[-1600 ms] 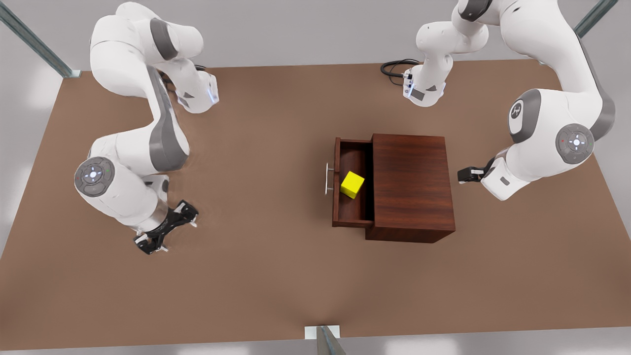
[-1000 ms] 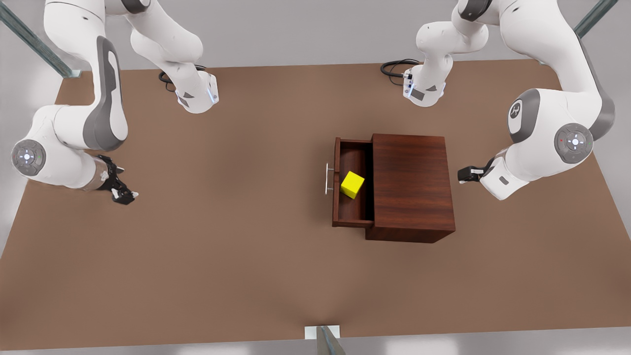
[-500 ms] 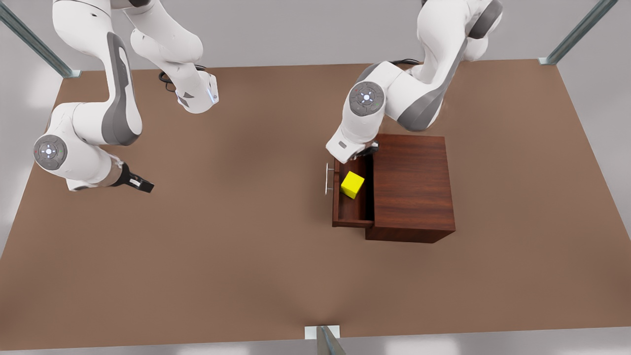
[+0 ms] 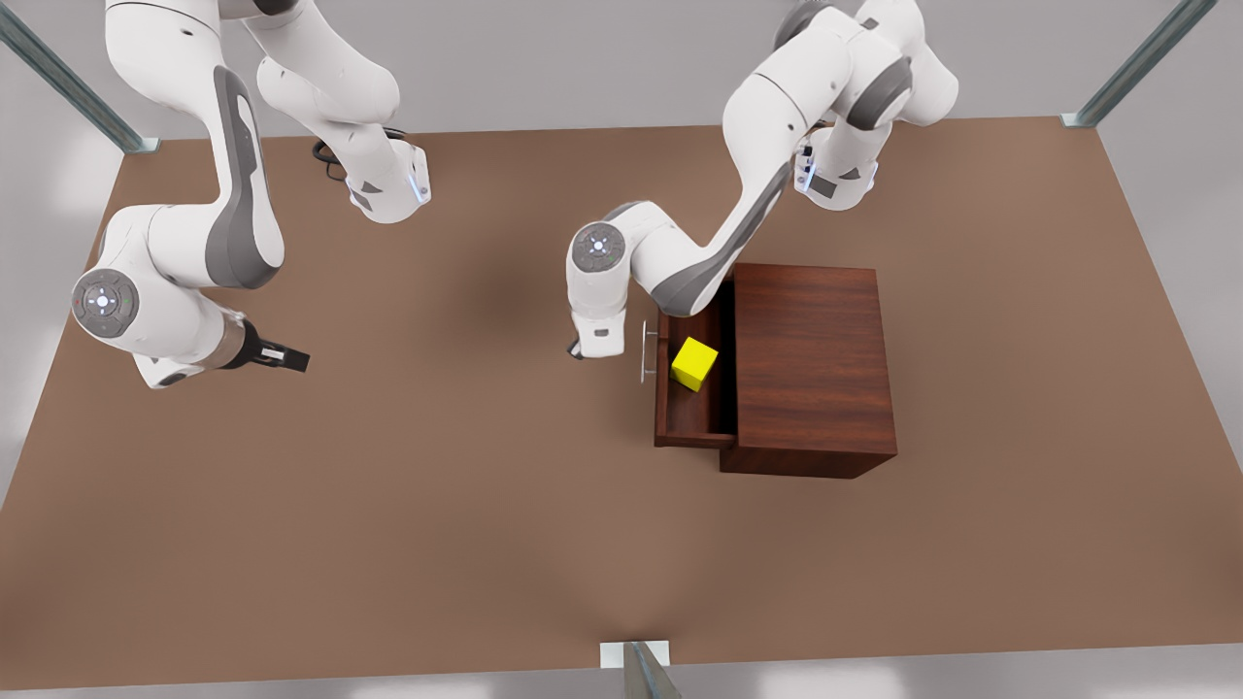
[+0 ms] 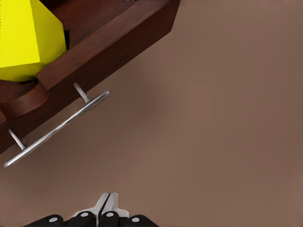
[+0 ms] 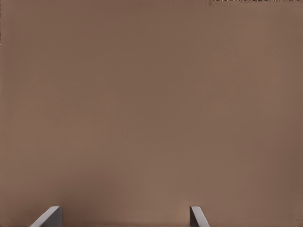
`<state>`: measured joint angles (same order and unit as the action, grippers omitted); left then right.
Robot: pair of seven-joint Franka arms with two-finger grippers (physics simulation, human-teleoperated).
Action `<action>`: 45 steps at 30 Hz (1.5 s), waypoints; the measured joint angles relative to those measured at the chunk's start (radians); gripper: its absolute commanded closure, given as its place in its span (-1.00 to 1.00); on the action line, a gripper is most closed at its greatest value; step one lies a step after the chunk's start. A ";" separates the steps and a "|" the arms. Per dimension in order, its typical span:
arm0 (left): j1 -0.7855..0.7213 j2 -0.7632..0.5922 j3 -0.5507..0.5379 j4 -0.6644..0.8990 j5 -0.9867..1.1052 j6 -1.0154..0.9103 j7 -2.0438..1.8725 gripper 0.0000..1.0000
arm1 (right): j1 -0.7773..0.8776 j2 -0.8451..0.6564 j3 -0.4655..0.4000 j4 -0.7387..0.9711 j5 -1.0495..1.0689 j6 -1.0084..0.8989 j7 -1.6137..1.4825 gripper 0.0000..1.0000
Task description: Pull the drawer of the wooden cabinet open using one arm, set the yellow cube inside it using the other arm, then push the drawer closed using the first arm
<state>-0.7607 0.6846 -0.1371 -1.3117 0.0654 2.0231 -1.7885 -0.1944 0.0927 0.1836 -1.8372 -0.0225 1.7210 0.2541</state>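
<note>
In front of the drawer (image 4: 691,374), on the side away from the wooden cabinet (image 4: 811,364), the left gripper (image 5: 105,208) hangs just beside the silver bar handle (image 4: 645,351) with fingers pressed together, apart from it. The drawer stands pulled out toward the front view's left, the yellow cube (image 4: 693,363) inside. The handle's long axis runs across the push direction, so closing means pressing toward the cabinet. The right gripper (image 4: 282,358), fingers spread and empty, waits well apart.

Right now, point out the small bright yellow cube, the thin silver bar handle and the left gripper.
small bright yellow cube (image 4: 693,362), front view, top face.
thin silver bar handle (image 5: 59,128), left wrist view, mid-bar.
left gripper (image 5: 110,202), left wrist view, between the closed fingertips.
</note>
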 measured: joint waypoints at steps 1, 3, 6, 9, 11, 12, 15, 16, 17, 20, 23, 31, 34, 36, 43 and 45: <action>0.000 0.005 0.005 -0.004 0.010 0.011 -0.046 1.00 | 0.000 0.000 0.000 0.000 0.000 0.000 -0.008 -1.00; 0.002 0.006 0.020 -0.031 0.028 0.029 -0.130 1.00 | 0.000 0.000 0.001 0.000 -0.001 0.000 -0.024 -1.00; 0.005 0.003 0.045 -0.065 0.043 0.040 -0.237 1.00 | 0.002 0.000 0.000 0.001 -0.001 0.000 -0.044 -1.00; 0.005 -0.007 0.054 -0.089 0.049 0.023 -0.315 1.00 | 0.001 0.000 0.000 0.001 -0.001 0.000 -0.061 -1.00; 0.008 -0.012 0.057 -0.094 0.052 0.004 -0.354 1.00 | 0.001 0.001 0.000 0.001 -0.001 0.000 -0.071 -1.00; 0.012 -0.015 0.058 -0.095 0.052 -0.007 -0.371 1.00 | 0.001 0.001 0.000 0.001 -0.001 0.000 -0.075 -1.00; 0.033 -0.023 0.059 -0.095 0.053 -0.038 -0.409 1.00 | 0.001 0.002 0.001 0.001 -0.001 0.000 -0.088 -1.00; 0.040 -0.024 0.059 -0.095 0.053 -0.048 -0.419 1.00 | 0.001 0.002 0.001 0.001 -0.001 0.000 -0.091 -1.00; 0.046 -0.025 0.060 -0.094 0.053 -0.057 -0.428 1.00 | 0.001 0.002 0.001 0.001 -0.001 0.000 -0.095 -1.00; 0.064 -0.026 0.060 -0.094 0.053 -0.079 -0.448 1.00 | 0.001 0.003 0.001 0.002 -0.001 0.000 -0.104 -1.00; 0.074 -0.028 0.060 -0.094 0.053 -0.097 -0.461 1.00 | 0.001 0.003 0.001 0.002 -0.001 0.000 -0.112 -1.00; 0.123 -0.040 0.062 -0.095 0.054 -0.140 -0.463 1.00 | 0.001 0.003 0.001 0.003 -0.001 0.000 -0.128 -1.00; 0.145 -0.042 0.066 -0.095 0.053 -0.152 -0.451 1.00 | 0.001 0.003 0.001 0.003 -0.001 0.000 -0.133 -1.00; 0.154 -0.044 0.073 -0.095 0.053 -0.161 -0.440 1.00 | 0.001 0.003 0.001 0.003 -0.001 0.000 -0.135 -1.00; 0.172 -0.045 0.101 -0.094 0.053 -0.188 -0.392 1.00 | 0.001 0.003 0.001 0.003 -0.002 -0.001 -0.142 -1.00; 0.173 -0.043 0.102 -0.085 0.050 -0.191 -0.378 1.00 | 0.001 0.003 0.001 0.003 -0.002 -0.001 -0.144 -1.00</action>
<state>-0.5879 0.6411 -0.0353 -1.3962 0.1158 1.8319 -2.1669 -0.1937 0.0960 0.1847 -1.8339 -0.0246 1.7201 0.1105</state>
